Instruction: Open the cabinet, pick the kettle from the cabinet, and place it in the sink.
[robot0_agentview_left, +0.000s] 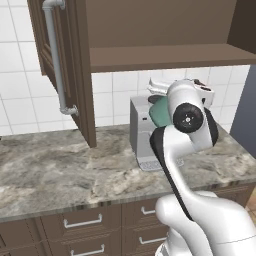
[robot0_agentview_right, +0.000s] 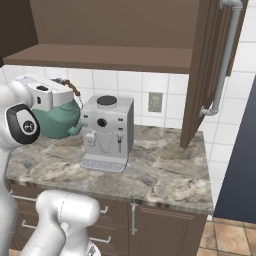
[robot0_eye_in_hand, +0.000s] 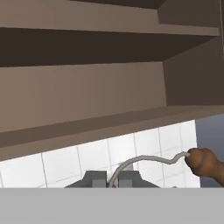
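The dark brown cabinet (robot0_agentview_left: 165, 55) stands open, its door (robot0_agentview_left: 65, 65) swung out to the left; from the right, the door (robot0_agentview_right: 212, 65) hangs at the right, and the shelf (robot0_eye_in_hand: 87, 127) is bare. My gripper (robot0_eye_in_hand: 112, 180) is shut on the thin arched handle (robot0_eye_in_hand: 144, 159) of the teal kettle (robot0_agentview_right: 57, 121). The kettle hangs below the shelf, above the counter, just left of the coffee machine in the right base view. My arm hides most of the kettle (robot0_agentview_left: 160, 112) in the left base view. The sink is out of view.
A grey boxy coffee machine (robot0_agentview_right: 107, 132) stands on the marbled counter (robot0_agentview_right: 160, 170) close beside the kettle's spout. The open doors stick out over the counter on both sides. Brown drawers (robot0_agentview_left: 82, 222) run below the counter edge. A wall socket (robot0_agentview_right: 155, 102) sits on the white tiles.
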